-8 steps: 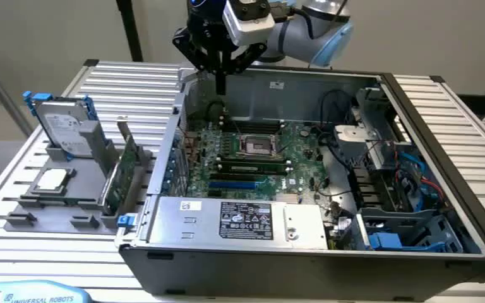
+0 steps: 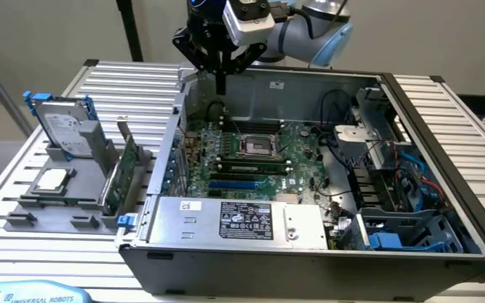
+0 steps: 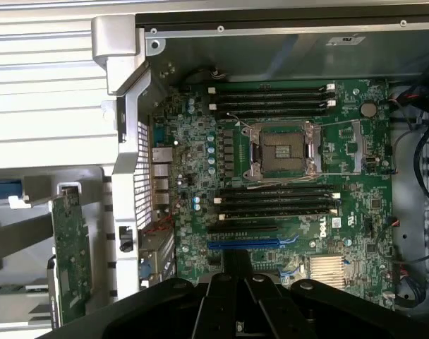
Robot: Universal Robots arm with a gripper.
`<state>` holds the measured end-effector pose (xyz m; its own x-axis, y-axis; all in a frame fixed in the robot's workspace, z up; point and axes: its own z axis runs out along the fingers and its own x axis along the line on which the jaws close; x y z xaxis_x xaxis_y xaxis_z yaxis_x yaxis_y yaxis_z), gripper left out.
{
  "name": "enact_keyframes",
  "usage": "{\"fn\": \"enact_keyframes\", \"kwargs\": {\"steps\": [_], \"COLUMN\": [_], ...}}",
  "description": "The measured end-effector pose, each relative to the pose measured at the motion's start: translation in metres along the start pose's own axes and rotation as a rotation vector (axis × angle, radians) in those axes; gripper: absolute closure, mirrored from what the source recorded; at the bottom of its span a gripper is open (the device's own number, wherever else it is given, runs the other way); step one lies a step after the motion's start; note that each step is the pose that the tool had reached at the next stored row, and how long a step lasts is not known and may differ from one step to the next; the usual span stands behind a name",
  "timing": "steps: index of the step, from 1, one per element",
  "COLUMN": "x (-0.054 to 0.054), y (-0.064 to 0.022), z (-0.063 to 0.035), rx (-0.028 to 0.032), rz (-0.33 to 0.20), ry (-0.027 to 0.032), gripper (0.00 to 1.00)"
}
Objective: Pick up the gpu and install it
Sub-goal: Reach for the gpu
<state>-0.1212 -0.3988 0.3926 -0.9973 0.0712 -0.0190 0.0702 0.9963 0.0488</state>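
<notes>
Above the motherboard (image 3: 285,176), gripper (image 2: 221,88) hangs; gpu (image 2: 125,173) stands racked.

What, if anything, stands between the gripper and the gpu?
The case wall does. The gripper hangs over the motherboard, while the gpu stands on edge in the grey holder outside that wall, on the exterior view's left. Nothing else visible lies between them.
</notes>
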Motion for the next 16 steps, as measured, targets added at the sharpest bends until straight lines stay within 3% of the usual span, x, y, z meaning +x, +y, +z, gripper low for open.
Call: {"fn": "enact_keyframes", "kwargs": {"steps": [7,10,16], "x": [0.001,0.015,0.042], "y": [-0.0018,-0.0124,-0.0255], "z": [-0.0003,-0.0009,-0.002], "rx": [0.0002,0.0001,-0.0002], "rz": [0.0,0.0,0.0], "ry": [0.0,-0.0001,-0.0017], "gripper": [0.89,0.89,0.89]}}
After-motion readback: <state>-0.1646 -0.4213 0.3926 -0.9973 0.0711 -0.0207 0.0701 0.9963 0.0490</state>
